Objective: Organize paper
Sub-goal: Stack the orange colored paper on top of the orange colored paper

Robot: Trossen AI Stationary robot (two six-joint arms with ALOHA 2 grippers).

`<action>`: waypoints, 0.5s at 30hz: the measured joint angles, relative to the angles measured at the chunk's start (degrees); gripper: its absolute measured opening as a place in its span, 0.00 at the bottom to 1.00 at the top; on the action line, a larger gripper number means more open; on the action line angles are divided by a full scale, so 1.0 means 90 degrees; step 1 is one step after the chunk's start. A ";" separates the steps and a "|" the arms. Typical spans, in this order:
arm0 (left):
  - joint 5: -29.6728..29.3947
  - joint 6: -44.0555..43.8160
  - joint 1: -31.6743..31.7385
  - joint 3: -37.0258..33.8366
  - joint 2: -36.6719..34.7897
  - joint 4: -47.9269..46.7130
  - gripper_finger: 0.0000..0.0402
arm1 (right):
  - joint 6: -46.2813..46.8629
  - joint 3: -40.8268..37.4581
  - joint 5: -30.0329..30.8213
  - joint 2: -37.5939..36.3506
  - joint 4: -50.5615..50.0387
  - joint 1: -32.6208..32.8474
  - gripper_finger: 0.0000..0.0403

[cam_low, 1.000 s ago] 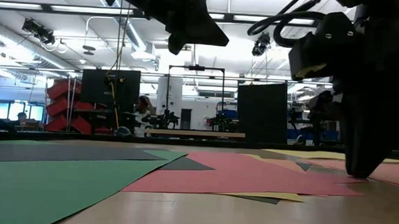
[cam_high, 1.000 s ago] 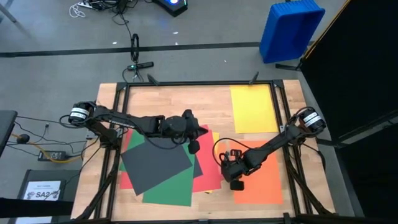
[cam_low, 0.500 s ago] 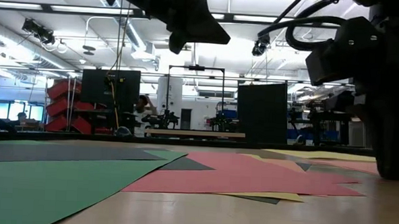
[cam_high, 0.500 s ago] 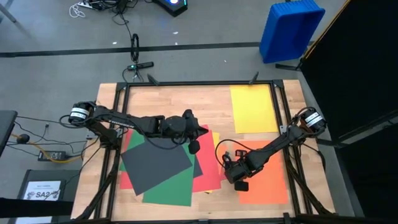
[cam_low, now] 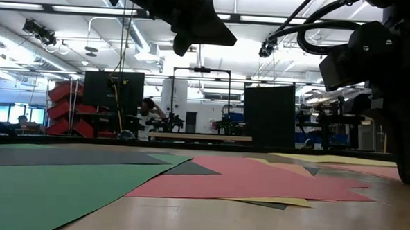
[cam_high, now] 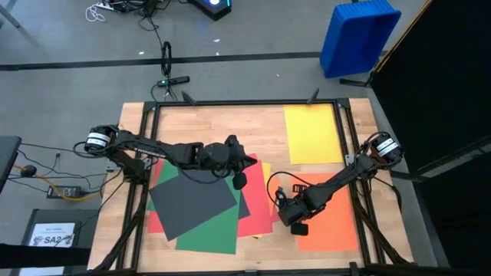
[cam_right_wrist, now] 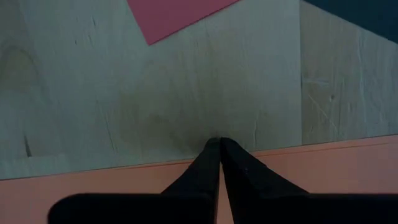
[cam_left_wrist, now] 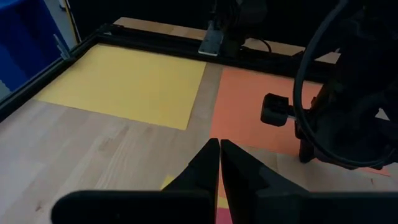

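High view showed the paper spread over the wooden table (cam_high: 207,126): a yellow sheet (cam_high: 311,134) lay alone at the upper right of the tabletop, an orange sheet (cam_high: 334,218) at the lower right, and an overlapping pile at centre-left with a dark grey sheet (cam_high: 192,201) on top of green (cam_high: 211,238) and red (cam_high: 257,215) ones.

The right gripper (cam_high: 297,227) was at the orange sheet's left edge, near the lower middle of the frame, fingers clenched together with nothing between them. In its wrist view the closed fingertips (cam_right_wrist: 219,149) met right at the border between orange paper and bare wood, pressing down on the sheet.

The left gripper (cam_high: 240,179) hung above the pile's upper right corner, near the frame's centre, also clenched shut and empty; the low view showed it well clear of the sheets.
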 joint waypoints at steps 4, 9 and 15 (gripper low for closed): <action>0.0000 0.0000 0.0000 0.0000 0.0000 0.0000 0.00 | 0.0021 0.0037 0.0149 -0.0062 -0.0029 0.0036 0.00; 0.0000 0.0000 0.0000 0.0000 0.0000 0.0000 0.00 | 0.0062 0.0023 0.0266 -0.0267 -0.0175 0.0036 0.00; 0.0000 -0.0002 0.0000 0.0002 0.0000 -0.0005 0.00 | 0.0162 0.0027 0.0749 -0.0561 -0.0173 0.0020 0.00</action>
